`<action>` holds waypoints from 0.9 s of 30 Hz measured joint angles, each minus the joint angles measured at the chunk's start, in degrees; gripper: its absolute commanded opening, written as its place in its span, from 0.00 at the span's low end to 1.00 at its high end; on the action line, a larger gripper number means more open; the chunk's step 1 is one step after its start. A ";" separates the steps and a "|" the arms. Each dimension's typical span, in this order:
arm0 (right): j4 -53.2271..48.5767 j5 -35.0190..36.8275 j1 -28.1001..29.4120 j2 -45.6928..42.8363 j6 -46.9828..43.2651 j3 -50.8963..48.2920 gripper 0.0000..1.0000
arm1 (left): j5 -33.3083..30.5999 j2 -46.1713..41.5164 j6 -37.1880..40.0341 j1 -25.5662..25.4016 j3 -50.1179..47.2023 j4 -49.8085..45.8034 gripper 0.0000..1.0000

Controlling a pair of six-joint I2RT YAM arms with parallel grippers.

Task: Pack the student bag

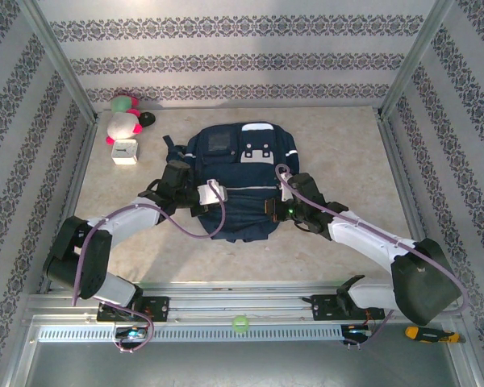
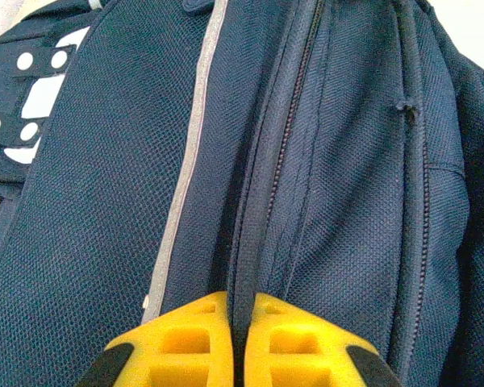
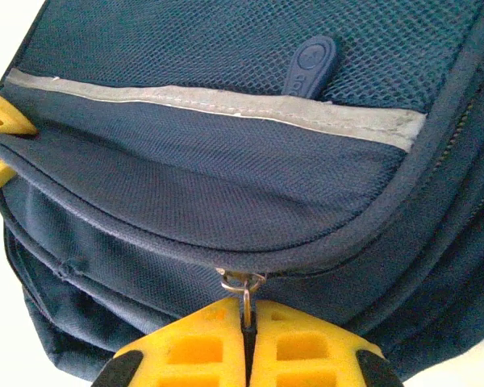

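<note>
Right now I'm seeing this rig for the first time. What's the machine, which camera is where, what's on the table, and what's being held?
These are two robot arms bolted at the table's near edge, each ending in two yellow fingers. The wide picture comes from a fixed camera above and behind the arms. The two close-ups come from cameras on the wrists. On the table lies a navy student bag. A plush toy and a small white cube sit at the far left. The left fingers are shut on a fold of the bag's fabric beside a zip. The right fingers are shut on a metal zip pull.
</note>
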 measured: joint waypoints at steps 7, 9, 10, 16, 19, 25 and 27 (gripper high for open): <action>1.03 -2.82 0.00 0.90 -0.04 0.00 0.00 | 0.98 -5.81 -0.96 -2.36 4.07 -7.28 0.67; 1.18 -3.10 0.00 0.90 -0.04 0.00 0.00 | 0.72 -6.47 -1.03 -5.55 7.04 -7.56 0.68; 1.18 -3.17 0.00 0.90 -0.04 0.02 0.00 | 0.57 -6.36 -1.03 -7.19 8.41 -7.50 0.68; 1.18 -3.23 0.00 0.90 -0.02 0.02 0.00 | -0.98 1.68 -1.01 -12.85 13.86 -7.30 0.67; 1.20 -3.39 0.00 0.90 -0.04 0.02 0.00 | -2.01 7.08 -0.98 -13.51 15.82 -7.37 0.66; 1.20 -3.87 0.00 0.90 -0.02 0.02 0.00 | -3.19 12.96 -1.70 -14.14 17.57 -7.15 0.24; 1.14 -3.91 0.00 0.90 -0.04 0.02 0.00 | -4.00 13.55 -2.05 -14.23 17.88 -7.15 0.10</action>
